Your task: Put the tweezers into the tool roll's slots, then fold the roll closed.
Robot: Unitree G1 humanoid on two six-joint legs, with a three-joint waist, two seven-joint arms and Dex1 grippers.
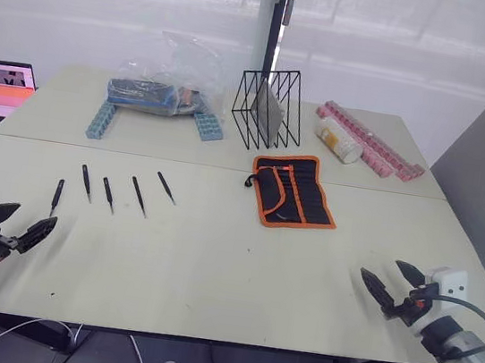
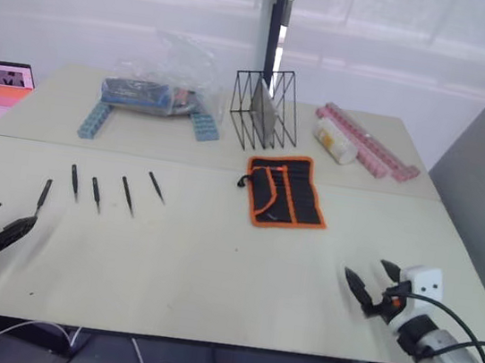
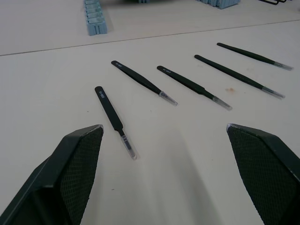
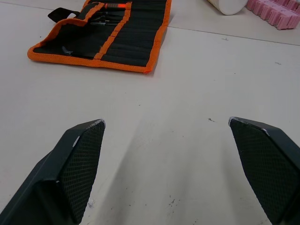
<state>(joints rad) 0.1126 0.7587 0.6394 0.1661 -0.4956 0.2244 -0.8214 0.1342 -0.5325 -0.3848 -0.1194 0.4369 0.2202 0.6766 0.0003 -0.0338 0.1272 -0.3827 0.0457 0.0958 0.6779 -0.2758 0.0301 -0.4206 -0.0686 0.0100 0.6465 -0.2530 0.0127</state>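
- Left eye view: the left gripper [image 1: 22,227] sits at the lower left, fingers spread wide, holding nothing and touching nothing. The five tweezers [image 1: 113,192] lie in a row on the table [image 1: 211,276] at centre left, apart from each other; the leftmost one is just above the gripper's tips. The roll [image 1: 294,190] lies unfolded at centre right, orange trim showing, well apart from the tweezers.
- Same view: the right gripper [image 1: 391,281] is at the lower right, fingers wide apart and empty, below the roll and well clear of it.
- Left wrist view: two black fingers [image 3: 70,173] stand far apart at the bottom corners over bare table. The tweezers fan across the middle and upper right, the nearest one lying between the fingers but beyond their tips.
- Right wrist view: the fingers [image 4: 75,173] gape wide with nothing between them. The roll fills the upper left, its slots [image 4: 136,35] facing up.
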